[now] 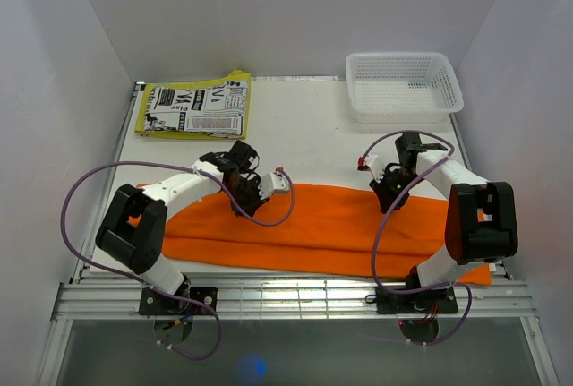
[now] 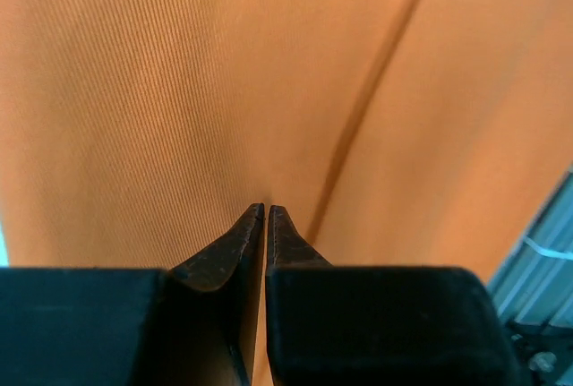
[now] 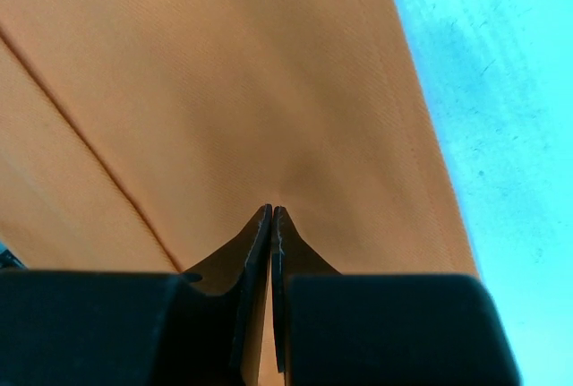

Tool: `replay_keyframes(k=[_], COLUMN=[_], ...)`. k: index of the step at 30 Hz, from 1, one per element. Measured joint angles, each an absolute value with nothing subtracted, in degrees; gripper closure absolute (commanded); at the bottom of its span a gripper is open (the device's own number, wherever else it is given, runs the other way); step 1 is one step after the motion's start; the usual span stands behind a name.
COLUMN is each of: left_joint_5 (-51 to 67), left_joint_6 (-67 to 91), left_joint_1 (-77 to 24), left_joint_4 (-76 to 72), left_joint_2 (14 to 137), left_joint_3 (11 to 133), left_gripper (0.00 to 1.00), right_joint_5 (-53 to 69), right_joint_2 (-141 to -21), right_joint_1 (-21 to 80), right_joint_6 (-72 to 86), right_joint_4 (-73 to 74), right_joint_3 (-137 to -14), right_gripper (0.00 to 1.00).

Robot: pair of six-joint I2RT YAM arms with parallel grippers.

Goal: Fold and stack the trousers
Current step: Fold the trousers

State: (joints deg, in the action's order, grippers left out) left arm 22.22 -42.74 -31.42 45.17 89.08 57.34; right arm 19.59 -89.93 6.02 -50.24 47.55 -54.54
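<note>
Two arms rise from the near edge of the table [image 1: 309, 140] and bend at the elbow, wrists pitched down onto the one pair of orange trousers [image 1: 331, 225]. These lie flat across the near half of the table. The left gripper [image 1: 240, 201] has its fingers drawn almost together, with its tips on the cloth; whether a fold is caught cannot be told. The right gripper [image 1: 390, 200] is pressed together at a small pucker near the trousers' far edge. At the far left lies one folded printed cloth [image 1: 192, 110], and at the far right one white mesh basket [image 1: 358, 104].
</note>
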Motion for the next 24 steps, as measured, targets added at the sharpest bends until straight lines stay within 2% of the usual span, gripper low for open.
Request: replay_keyframes(k=[8,18,24], left_joint_5=[16.0,19.5,21.0], left_joint_6=[-42.7,-47.9,-50.2], left_joint_1=[-35.3,-38.8,-40.6], left_joint_4=[40.1,46.4,48.5], left_joint_2=[91.5,83.8,81.6], left_joint_3=[52.9,46.5,43.9], left_gripper=[0.85,0.86,0.81], right_joint_5=[19.1,16.1,15.5], right_joint_2=[-91.0,-94.1,-94.3], right_joint_1=[8.4,8.9,9.1], right_joint_6=[-47.8,-43.8,-42.6], right_joint_4=[43.4,41.4,41.5], right_joint_3=[-54.5,-54.7,-54.9], right_gripper=[0.92,0.92,0.92])
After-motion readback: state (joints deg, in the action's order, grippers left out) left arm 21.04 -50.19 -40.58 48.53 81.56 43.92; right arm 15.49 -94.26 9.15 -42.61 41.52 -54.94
